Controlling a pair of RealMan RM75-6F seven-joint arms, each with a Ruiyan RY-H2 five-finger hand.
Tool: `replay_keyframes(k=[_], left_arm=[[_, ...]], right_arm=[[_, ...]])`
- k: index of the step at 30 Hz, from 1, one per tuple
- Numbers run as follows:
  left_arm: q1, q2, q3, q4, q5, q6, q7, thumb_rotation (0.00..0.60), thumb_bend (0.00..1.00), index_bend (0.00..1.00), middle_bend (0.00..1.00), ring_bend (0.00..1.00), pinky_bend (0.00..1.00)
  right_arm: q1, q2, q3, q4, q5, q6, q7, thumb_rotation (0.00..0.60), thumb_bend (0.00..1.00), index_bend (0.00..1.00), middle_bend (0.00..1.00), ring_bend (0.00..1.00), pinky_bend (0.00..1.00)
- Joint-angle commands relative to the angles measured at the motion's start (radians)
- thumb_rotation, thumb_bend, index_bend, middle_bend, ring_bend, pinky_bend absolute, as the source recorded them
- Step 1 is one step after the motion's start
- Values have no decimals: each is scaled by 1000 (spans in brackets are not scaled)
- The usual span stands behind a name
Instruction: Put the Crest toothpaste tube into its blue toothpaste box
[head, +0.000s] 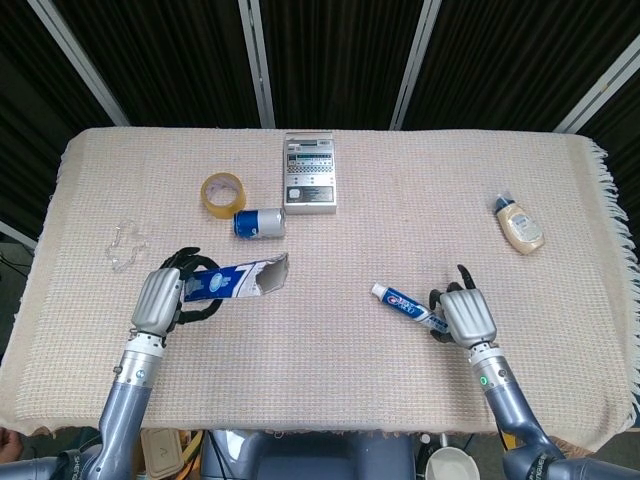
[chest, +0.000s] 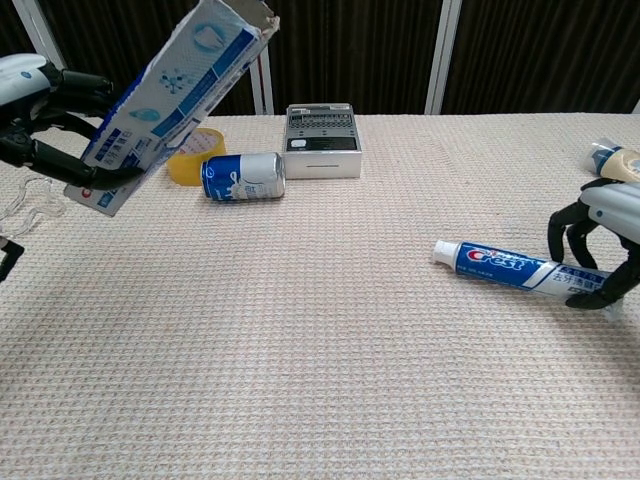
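the left hand (head: 158, 299) grips the blue toothpaste box (chest: 165, 96) by its closed end, at the near left of the bench (head: 400, 230). the box is lifted off the cloth and tilted, its torn open end raised and pointing right and away. the right hand (head: 466, 316) holds the crest toothpaste tube (chest: 510, 269) by its crimped tail at the near right; its fingers (chest: 572, 232) curl over the tail. the tube slants, its white cap toward the left and a little farther off; from the chest view the cap end seems to lie on or just above the cloth. box and tube are well apart.

farther back on the left lie a roll of tape (head: 223, 193) and, just beside it, a blue can (head: 259, 222) on its side. a grey device (head: 310, 172) sits at the far middle. a small bottle (head: 519, 224) lies at the far right, and a clear plastic piece (head: 124, 243) lies at the left.
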Motion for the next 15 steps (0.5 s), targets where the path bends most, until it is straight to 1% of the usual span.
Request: replay_keyframes(k=[1, 5, 8, 12, 15], left_arm=[[8, 8, 5, 12, 15, -17, -39, 600, 313, 405, 390, 177, 210], [14, 13, 7, 17, 21, -27, -83, 600, 313, 405, 389, 177, 211], [19, 12, 10, 16, 23, -40, -130, 600, 313, 406, 387, 176, 211], [30, 12, 0, 7, 9, -65, -241, 600, 312, 406, 386, 177, 210], [34, 13, 2, 20, 6, -78, -274, 600, 312, 406, 386, 177, 210]], right_arm=[[-1, 5, 3, -10, -6, 9, -5, 600, 242, 537, 715, 383, 0], [-1, 18, 7, -29, -27, 29, -10, 600, 263, 548, 723, 395, 0], [-2, 38, 14, -55, -63, 63, -21, 600, 270, 558, 728, 401, 0], [-7, 83, 26, -123, -100, 105, -42, 600, 276, 564, 736, 411, 0], [-9, 114, 33, -173, -122, 128, -59, 600, 281, 576, 744, 419, 0]])
